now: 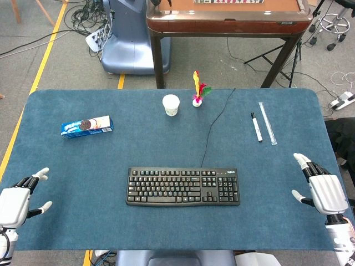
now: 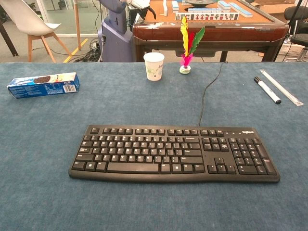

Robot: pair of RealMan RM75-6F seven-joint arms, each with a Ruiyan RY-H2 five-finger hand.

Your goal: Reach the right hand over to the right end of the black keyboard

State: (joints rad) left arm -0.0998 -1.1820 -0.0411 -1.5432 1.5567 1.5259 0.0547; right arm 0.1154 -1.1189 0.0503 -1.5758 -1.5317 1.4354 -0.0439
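A black keyboard lies at the middle front of the blue table, its cable running to the back. My right hand hovers near the table's right edge, fingers spread and holding nothing, well to the right of the keyboard's right end. Over at the left front corner hovers my left hand, also with fingers apart and nothing in it. Neither hand shows in the chest view.
A white paper cup and a feathered shuttlecock stand at the back centre. A blue cookie box lies left. A marker and a clear strip lie back right. A wooden table stands behind.
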